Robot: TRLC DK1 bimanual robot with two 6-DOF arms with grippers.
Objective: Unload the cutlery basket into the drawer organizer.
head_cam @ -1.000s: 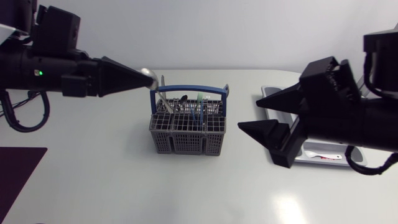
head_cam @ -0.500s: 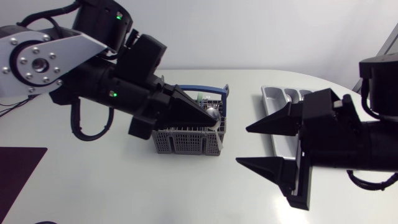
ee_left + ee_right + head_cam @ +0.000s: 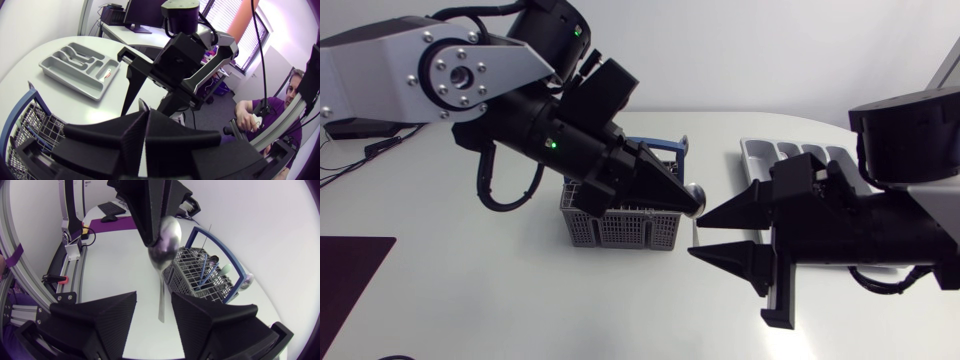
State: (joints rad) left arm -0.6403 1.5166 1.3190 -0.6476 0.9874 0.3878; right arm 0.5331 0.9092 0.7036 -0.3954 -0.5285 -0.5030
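Observation:
The grey cutlery basket (image 3: 620,225) with a blue handle stands mid-table, with several pieces still upright in it (image 3: 205,272). My left gripper (image 3: 692,200) reaches across it to the right, shut on a metal spoon (image 3: 695,192). In the right wrist view the spoon (image 3: 165,245) hangs bowl-up from the left gripper (image 3: 152,225), its handle dropping between my right gripper's fingers. The right gripper (image 3: 705,237) faces left and is open around that handle, with neither finger touching it. The grey drawer organizer (image 3: 790,155) lies at the right, partly behind my right arm.
A small white and red item (image 3: 107,72) lies in one compartment of the organizer (image 3: 65,70). The basket (image 3: 30,120) sits under my left arm. A dark purple mat (image 3: 350,280) covers the table's front left corner.
My left arm has swung right over the basket, carrying the spoon. My right gripper has moved left to meet it, and its fingers have drawn closer together.

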